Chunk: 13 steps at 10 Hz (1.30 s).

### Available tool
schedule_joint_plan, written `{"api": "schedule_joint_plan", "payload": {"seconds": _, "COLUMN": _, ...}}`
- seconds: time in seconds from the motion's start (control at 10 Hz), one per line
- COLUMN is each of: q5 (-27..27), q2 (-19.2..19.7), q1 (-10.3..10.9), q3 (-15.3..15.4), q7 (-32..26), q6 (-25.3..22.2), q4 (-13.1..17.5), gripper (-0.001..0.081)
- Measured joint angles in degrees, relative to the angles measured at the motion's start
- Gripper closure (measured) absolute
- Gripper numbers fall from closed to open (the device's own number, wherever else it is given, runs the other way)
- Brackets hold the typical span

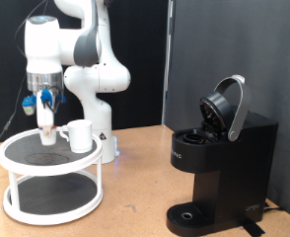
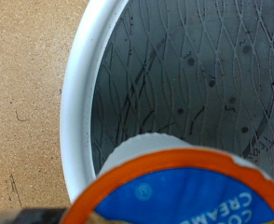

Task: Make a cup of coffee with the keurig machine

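The gripper (image 1: 48,136) hangs low over the top tier of the white tray table (image 1: 17,148), at the exterior view's left. It is just to the left of the small white cup (image 1: 80,135), which stands upright on that tier. In the wrist view a white pod (image 2: 174,191) with an orange rim and a blue label fills the near edge, right at the fingers. Dark mesh of the tray lies behind it. A dark edge of a finger shows at the bottom-left corner there. The black keurig machine (image 1: 224,163) stands at the exterior view's right with its domed lid (image 1: 227,107) raised.
The tray table has a white rim (image 2: 76,112) and a lower tier (image 1: 51,202). The wooden tabletop (image 1: 135,188) lies between the tray table and the machine. The robot's base (image 1: 91,94) stands behind the tray table. A dark curtain forms the backdrop.
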Motion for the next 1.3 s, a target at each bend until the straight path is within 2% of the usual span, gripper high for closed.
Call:
{"api": "schedule_joint_plan", "payload": {"seconds": 0.2, "q5": 1.3, "q2": 0.1, "q1": 0.1, "q3": 0.0, "q7": -0.5, "q6": 1.1, "q4": -0.3, "gripper": 0.0417}}
{"api": "schedule_joint_plan", "payload": {"seconds": 0.3, "q5": 5.1, "q2": -0.1, "q1": 0.9, "q3": -0.4, "q7": -3.0, "q6": 1.3, "q4": 0.0, "gripper": 0.0417}}
{"api": "schedule_joint_plan", "payload": {"seconds": 0.5, "q5": 15.7, "q2": -0.4, "q1": 4.4, "q3": -2.2, "q7": -10.4, "q6": -0.2, "q4": 2.8, "gripper": 0.0417}}
{"api": "schedule_joint_plan", "payload": {"seconds": 0.6, "q5": 18.7, "q2": -0.3, "q1": 5.9, "q3": -2.2, "q7": -11.5, "q6": -1.5, "q4": 4.4, "gripper": 0.0417}}
{"api": "schedule_joint_plan", "payload": {"seconds": 0.8, "q5": 23.1, "q2": 0.4, "q1": 9.0, "q3": -1.9, "q7": -11.7, "q6": -4.7, "q4": 7.2, "gripper": 0.0417}}
{"api": "schedule_joint_plan", "payload": {"seconds": 0.9, "q5": 23.5, "q2": 1.0, "q1": 9.8, "q3": -1.0, "q7": -9.5, "q6": -5.6, "q4": 8.5, "gripper": 0.0417}}
{"api": "schedule_joint_plan", "payload": {"seconds": 1.0, "q5": 23.5, "q2": 2.3, "q1": 9.7, "q3": 0.0, "q7": -7.4, "q6": -6.1, "q4": 9.6, "gripper": 0.0417}}
{"api": "schedule_joint_plan", "payload": {"seconds": 1.1, "q5": 23.5, "q2": 2.3, "q1": 9.7, "q3": -0.1, "q7": -8.0, "q6": -5.9, "q4": 9.5, "gripper": 0.0417}}
{"api": "schedule_joint_plan", "payload": {"seconds": 1.3, "q5": 28.3, "q2": 2.3, "q1": 10.0, "q3": -1.1, "q7": -12.4, "q6": -6.8, "q4": 9.7, "gripper": 0.0417}}
